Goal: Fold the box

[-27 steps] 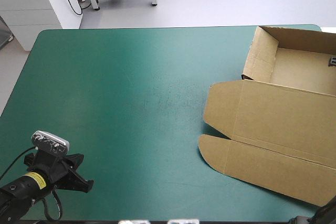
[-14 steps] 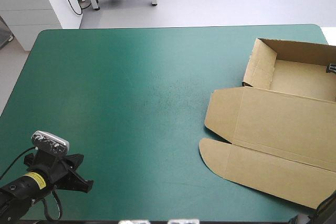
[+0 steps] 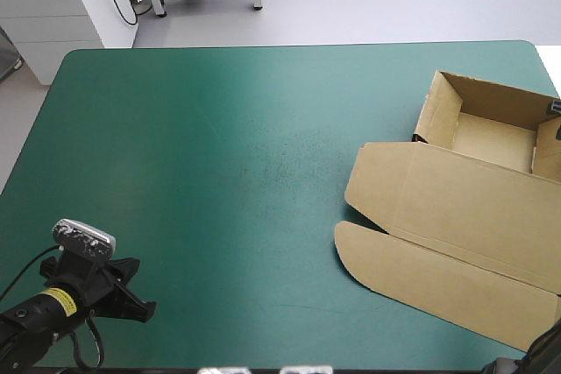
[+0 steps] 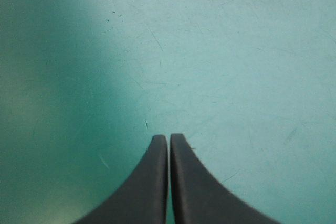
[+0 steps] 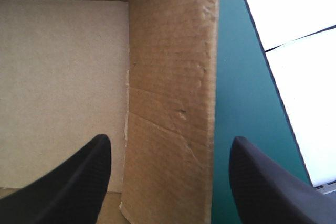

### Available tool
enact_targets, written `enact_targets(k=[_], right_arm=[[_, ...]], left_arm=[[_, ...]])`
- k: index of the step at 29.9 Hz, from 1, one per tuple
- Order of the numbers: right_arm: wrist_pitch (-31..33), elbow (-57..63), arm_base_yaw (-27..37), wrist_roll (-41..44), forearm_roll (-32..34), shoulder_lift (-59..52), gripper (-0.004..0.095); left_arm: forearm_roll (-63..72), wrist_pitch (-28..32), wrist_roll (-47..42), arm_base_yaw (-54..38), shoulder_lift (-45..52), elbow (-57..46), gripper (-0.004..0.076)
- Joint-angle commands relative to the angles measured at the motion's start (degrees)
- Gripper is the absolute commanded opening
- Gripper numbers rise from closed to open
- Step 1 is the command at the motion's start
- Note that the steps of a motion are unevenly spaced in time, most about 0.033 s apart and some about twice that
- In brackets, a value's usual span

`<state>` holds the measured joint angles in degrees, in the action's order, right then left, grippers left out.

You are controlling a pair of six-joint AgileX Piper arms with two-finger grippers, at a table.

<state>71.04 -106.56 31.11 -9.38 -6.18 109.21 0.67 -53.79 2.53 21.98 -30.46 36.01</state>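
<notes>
The bench [image 3: 219, 129] carries the box [image 3: 473, 208] at its right side, and the box's far right part lies right at the bench's edge. That is the largest risk, in my judgement: nothing pins the brown board down, so a sideways push on any wall could slide the whole box toward that edge or turn it.

Next, the lid [image 3: 456, 194] lies flat on the near side of the box's tray, with its front flap [image 3: 421, 282] nearer still. Dragging the tray would haul both along and could crease the hinge.

The tray's right side wall [image 5: 173, 77] stands raised but looks creased. If it is squeezed off-centre it may buckle or spring back out rather than stay tucked.

The right hand [image 5: 170, 141] is spread wide over that wall, one black finger above the tray's floor [image 5: 63, 77] inside the box, the other outside the box over the teal-green cover, touching neither.

The left hand [image 4: 168, 139] is well apart from the box, off its left, fingers pressed together on nothing, low over bare cover.
</notes>
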Motion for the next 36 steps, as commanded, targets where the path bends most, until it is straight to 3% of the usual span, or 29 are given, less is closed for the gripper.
enact_targets(k=[1, 4, 9, 14, 21, 24, 36], right_arm=[[0.27, -2.61, 0.4, 0.24, -1.18, -7.62, 0.0601], [0.27, -2.88, 0.3, 0.81, -4.61, -12.09, 0.0494], [0.27, -2.47, -3.38, -2.48, -12.4, -18.17, -0.0019], [0.27, 1.65, -14.7, -3.81, -10.71, -25.02, 0.0], [-3.35, 13.39, -36.06, -1.02, 1.88, -37.93, -0.0001], [-5.32, 20.71, -41.86, -0.54, 3.41, -45.63, -0.0002], [-26.17, 54.55, -43.59, -0.5, 3.18, -73.13, -0.0002]], left_arm=[[0.11, 2.66, -0.11, 0.18, -0.37, 1.42, -0.0008], [0.11, 2.66, -0.11, 0.18, -0.37, 1.42, -0.0008], [0.11, 2.66, -0.11, 0.18, -0.37, 1.42, -0.0008], [0.11, 5.08, -0.11, 0.18, -0.37, 1.42, -0.0008], [0.35, 6.32, -0.11, 0.18, 2.06, 1.42, -0.0008], [0.35, 7.21, -0.11, 0.18, 5.85, 1.42, -0.0008], [0.15, 8.08, -0.11, 0.18, 20.69, -3.52, -0.0008]])
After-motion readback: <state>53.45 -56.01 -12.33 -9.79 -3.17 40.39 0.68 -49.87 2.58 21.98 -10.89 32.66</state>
